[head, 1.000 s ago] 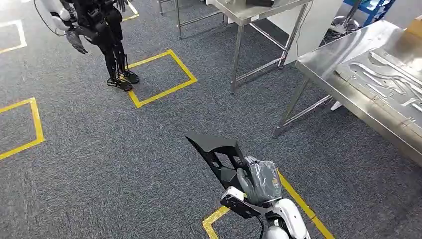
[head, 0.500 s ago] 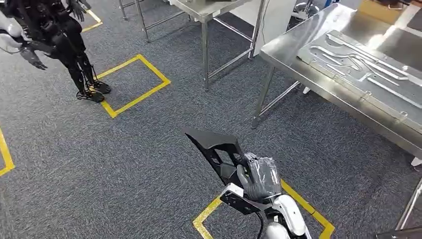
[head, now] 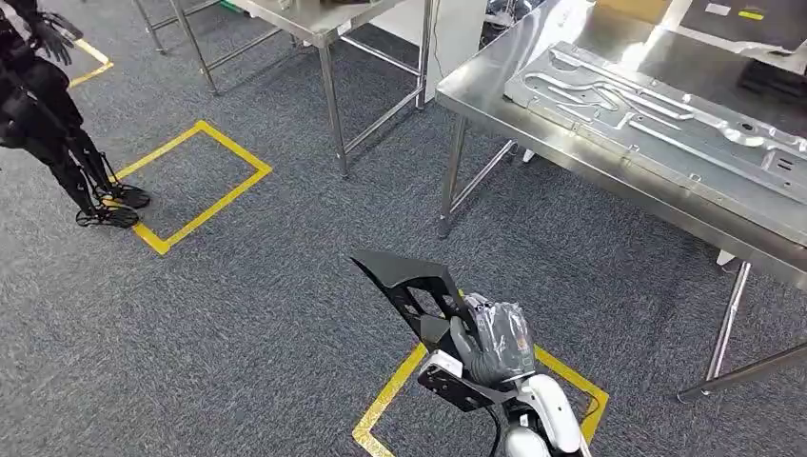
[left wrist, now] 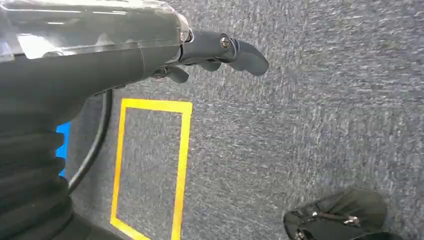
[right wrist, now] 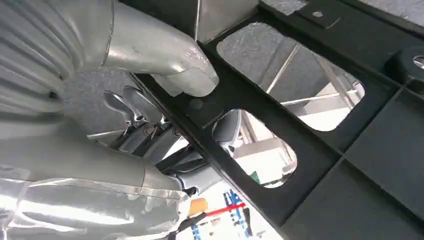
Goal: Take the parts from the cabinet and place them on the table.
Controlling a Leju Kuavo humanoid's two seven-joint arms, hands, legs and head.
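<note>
A: Confirm position of the black part (head: 411, 290).

B: Head view: right hand (head: 493, 343) holds it low over the grey carpet (head: 238, 314), short of the steel counter (head: 495, 90). Flat rigid plastic, pointed at one end, with cut-out windows.

A: What does the right wrist view add?

B: The grip. Thumb (right wrist: 172, 65) presses one face, fingers (right wrist: 150, 135) clamp the other, pinching a rib between windows.

A: Left hand (left wrist: 215, 52)?

B: Left wrist view: fingers open, holding nothing, above carpet and a yellow tape square (left wrist: 150, 170).

A: Counter load?

B: One pressed metal panel (head: 647, 114), ribbed, lying flat.
</note>
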